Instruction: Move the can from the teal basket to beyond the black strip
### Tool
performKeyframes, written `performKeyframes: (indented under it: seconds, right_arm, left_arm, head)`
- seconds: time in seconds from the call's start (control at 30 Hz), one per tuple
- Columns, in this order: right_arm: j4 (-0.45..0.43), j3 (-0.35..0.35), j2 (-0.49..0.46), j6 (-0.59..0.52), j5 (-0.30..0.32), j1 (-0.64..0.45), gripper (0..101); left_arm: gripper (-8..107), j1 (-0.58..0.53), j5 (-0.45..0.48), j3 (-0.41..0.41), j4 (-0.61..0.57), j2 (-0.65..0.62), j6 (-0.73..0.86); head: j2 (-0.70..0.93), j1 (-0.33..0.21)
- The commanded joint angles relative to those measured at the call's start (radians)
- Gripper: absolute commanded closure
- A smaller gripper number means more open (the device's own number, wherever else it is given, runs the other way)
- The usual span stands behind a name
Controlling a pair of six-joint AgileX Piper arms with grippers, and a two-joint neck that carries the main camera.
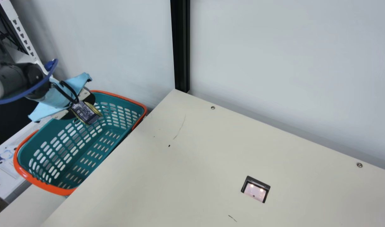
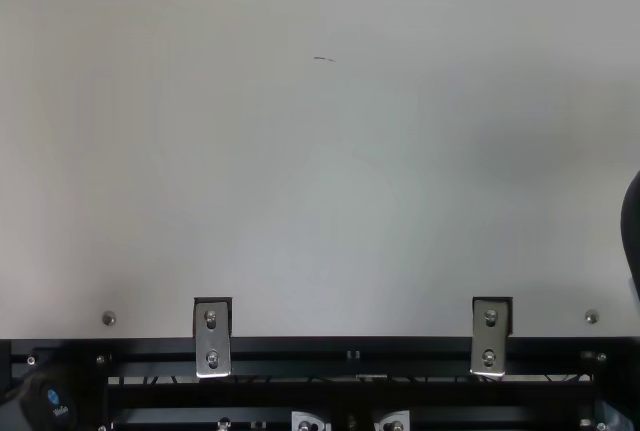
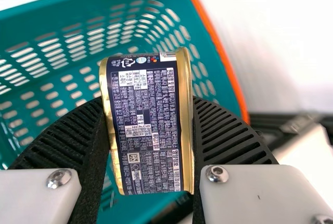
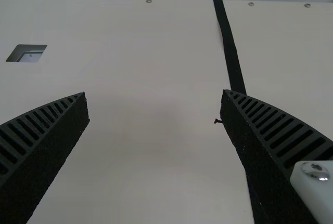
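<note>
Main view, left side: white perforated upright point(image 1: 24, 36), then a blue tube point(image 1: 38, 85) curving past the left arm. The arm's end carries a light blue cover point(image 1: 54, 97), with thin black cables looped over it. Left pincer point(image 1: 81, 108) pinches the can point(image 1: 85, 112); the left wrist view shows its two ribbed fingers pressed against the can's gold-rimmed ends, the dark printed label between them. Can is held tilted over the teal basket point(image 1: 112, 100), towards its far part. Basket has an orange rim point(image 1: 44, 186) and slotted walls, and sits just beside the left edge of the cream surface point(image 1: 186, 176). Right of the basket, a black post point(image 1: 181, 47) stands against the pale wall point(image 1: 274, 63), by the surface's far left corner. Further right, a dark-framed square opening point(image 1: 267, 186) is set in the surface. Along the near edge, top view, two metal brackets point(image 2: 212, 336) are fixed over black rails point(image 2: 350, 394), one left, one right. Right wrist view: right pincer point(image 4: 155, 104) is spread wide, bare surface between its fingers. The black strip point(image 4: 230, 52) runs from the far edge towards the near side, right of the square opening. Top view, right edge: dark rounded form point(image 2: 631, 236), probably part of the right arm.
</note>
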Motion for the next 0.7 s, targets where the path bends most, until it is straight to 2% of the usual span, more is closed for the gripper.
performKeyframes:
  seconds: [0.0, 0.2, 0.47, 0.6, 0.67]
  right_arm:
    - [0.0, 0.0, 0.0, 0.0, 0.0, 0.0, 0]
    - [0.0, 0.0, 0.0, 0.0, 0.0, 0.0, 0]
    - [0.0, 0.0, 0.0, 0.0, 0.0, 0.0, 0]
    - [0.0, 0.0, 0.0, 0.0, 0.0, 0.0, 0]
    - [0.0, 0.0, 0.0, 0.0, 0.0, 0.0, 0]
  left_arm:
    - [89, -0.004, 0.063, -0.003, -0.07, -0.041, 0.096]
    - [89, -0.018, 0.205, -0.004, -0.151, -0.133, 0.227]
    - [89, -0.061, 0.382, 0.005, -0.197, -0.235, 0.348]
    - [89, -0.093, 0.447, 0.026, -0.205, -0.281, 0.402]
    - [89, -0.115, 0.449, 0.045, -0.182, -0.311, 0.422]
  head:
    - [0.011, -0.042]
    - [0.011, -0.042]
    - [0.011, -0.042]
    - [0.011, -0.042]
    - [0.011, -0.042]
